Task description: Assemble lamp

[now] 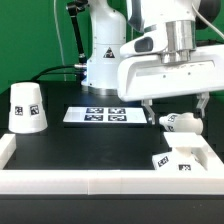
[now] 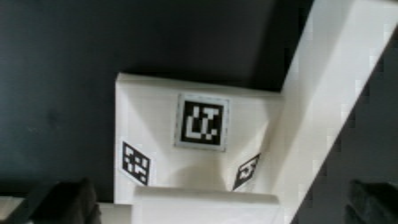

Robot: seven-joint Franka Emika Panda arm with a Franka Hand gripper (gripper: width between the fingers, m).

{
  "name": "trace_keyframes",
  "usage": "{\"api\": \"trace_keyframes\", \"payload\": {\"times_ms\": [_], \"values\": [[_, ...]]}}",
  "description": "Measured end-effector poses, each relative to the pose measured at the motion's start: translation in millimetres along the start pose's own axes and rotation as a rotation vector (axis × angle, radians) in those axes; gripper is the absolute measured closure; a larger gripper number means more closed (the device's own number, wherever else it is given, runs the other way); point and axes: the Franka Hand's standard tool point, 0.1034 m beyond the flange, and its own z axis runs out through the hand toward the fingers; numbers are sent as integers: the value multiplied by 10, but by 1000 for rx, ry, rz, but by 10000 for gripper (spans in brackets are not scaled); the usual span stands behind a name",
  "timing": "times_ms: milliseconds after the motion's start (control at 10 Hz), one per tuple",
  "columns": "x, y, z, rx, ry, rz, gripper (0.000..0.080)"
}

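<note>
Black tabletop (image 1: pixel 85 145), fenced along the near edge and the exterior view's right by a low white wall (image 1: pixel 100 181). Green backdrop behind. Pedestal (image 1: pixel 100 55), white with a triangle sticker, stands at the back. Marker board (image 1: pixel 100 115) lies flat just in front of it, four tags showing.

Shade (image 1: pixel 25 107): far over on the exterior view's left, standing wide end down. Two tags face the camera. Well apart from the other two parts.

Base (image 1: pixel 178 158): in the near corner on the exterior view's right, tucked against the wall. Tags show on its side faces. The wrist view looks down on the base (image 2: pixel 160 115), with one tag on the top face, two more on side faces, and one edge lying along the wall (image 2: pixel 329 90).

Bulb (image 1: pixel 180 123): on the tabletop just behind the base, near the marker board's end on the exterior view's right. Two tags show. It lies on its side; whether it touches the base cannot be told.

Arm (image 1: pixel 165 60): white, comes in from above on the exterior view's right. Hand (image 1: pixel 176 110) hangs over the bulb and base, clear of the tabletop. Fingers (image 1: pixel 147 112) are spread wide with nothing held between them, so it is open and empty. In the wrist view the two dark fingertips (image 2: pixel 63 200) sit far apart, with the base seen beyond them.
</note>
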Motion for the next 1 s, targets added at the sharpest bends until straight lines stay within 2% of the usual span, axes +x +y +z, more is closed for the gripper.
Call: {"api": "trace_keyframes", "payload": {"times_ms": [200, 400, 500, 700, 1000], "values": [[-177, -125, -172, -2, -11, -29, 100], [-281, -346, -283, 3, -10, -86, 100], [-312, -402, -283, 7, -22, -160, 100], [-384, -348, -265, 14, -74, -246, 100], [-378, -352, -263, 14, -70, -239, 100]]}}
